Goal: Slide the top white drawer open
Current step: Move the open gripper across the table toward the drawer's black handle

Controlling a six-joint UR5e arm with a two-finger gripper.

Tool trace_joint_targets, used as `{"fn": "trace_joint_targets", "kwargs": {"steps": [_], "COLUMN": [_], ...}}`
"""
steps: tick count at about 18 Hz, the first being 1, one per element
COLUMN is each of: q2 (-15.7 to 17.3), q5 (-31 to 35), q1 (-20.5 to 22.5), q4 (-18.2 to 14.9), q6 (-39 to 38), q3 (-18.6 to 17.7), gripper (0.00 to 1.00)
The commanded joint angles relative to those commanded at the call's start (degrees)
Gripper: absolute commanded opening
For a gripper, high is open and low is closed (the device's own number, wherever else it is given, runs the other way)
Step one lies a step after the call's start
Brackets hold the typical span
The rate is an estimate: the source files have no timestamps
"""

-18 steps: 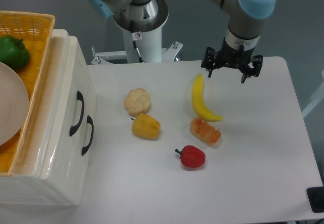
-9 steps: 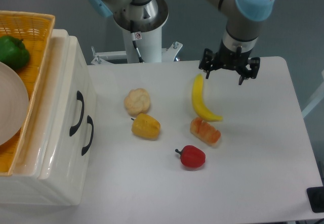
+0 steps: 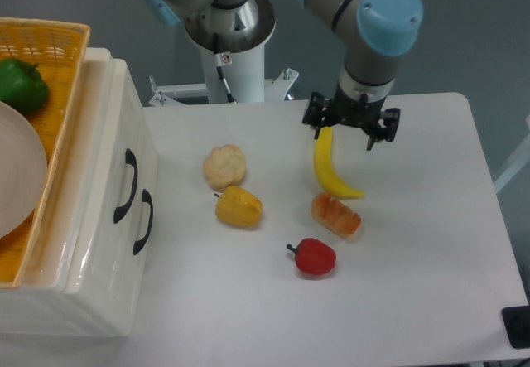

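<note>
The white cabinet stands at the left edge, its front facing right. The top white drawer sits shut, flush with the front, and its curved black handle lies just left of the lower drawer's handle. My gripper hangs open far to the right, over the upper end of a yellow banana, with nothing between its fingers. It is well apart from the cabinet.
On the table lie a cauliflower, a yellow pepper, an orange-and-white food piece and a red pepper. A woven yellow basket atop the cabinet holds a green pepper and a plate.
The gripper has moved left and slightly toward the table's middle, from beside the banana's tip to over it. It stays open. The drawers and food have not moved.
</note>
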Motion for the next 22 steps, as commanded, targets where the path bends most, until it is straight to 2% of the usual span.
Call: {"fn": "trace_joint_targets", "kwargs": {"steps": [6,9,18,22], "q2": [0.17,0.35,-0.44,-0.79], "q5": [-4.21,-4.40,-4.75,-8.96], "q1": [-1.76,-4.12,-9.76,-9.94], "q4": [0.89,0.89,0.80,0.80], "q6": [-7.22,-13.11,-22.87,-26.83], "q3": [0.00,0.09,0.53,1.67], "gripper": [1.00,1.00,1.00,1.00]}}
